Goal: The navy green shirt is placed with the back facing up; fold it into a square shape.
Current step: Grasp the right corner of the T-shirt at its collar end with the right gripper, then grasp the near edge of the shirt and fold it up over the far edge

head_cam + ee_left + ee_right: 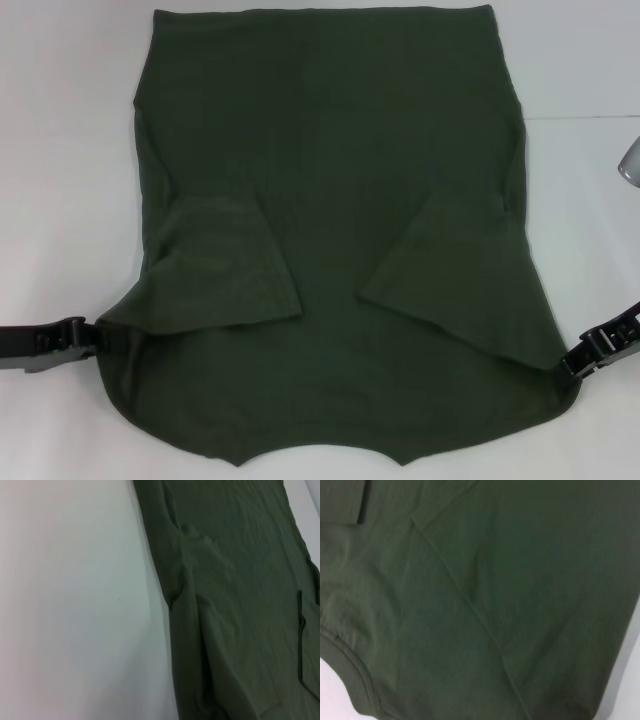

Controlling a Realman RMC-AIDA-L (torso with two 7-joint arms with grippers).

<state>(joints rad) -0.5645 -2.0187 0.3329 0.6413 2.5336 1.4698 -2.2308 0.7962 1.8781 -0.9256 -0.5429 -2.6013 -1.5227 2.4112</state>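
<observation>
navy green shirt [330, 200], sleeves folded in, white table [60, 150]

White table [60, 150] w/ faint seam line, grey rounded obj [630, 160] at right edge, partly cut off

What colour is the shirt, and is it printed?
Plain dark olive-green shirt, no print; head view.

green shirt [330, 200] on white table [60, 150]
</observation>
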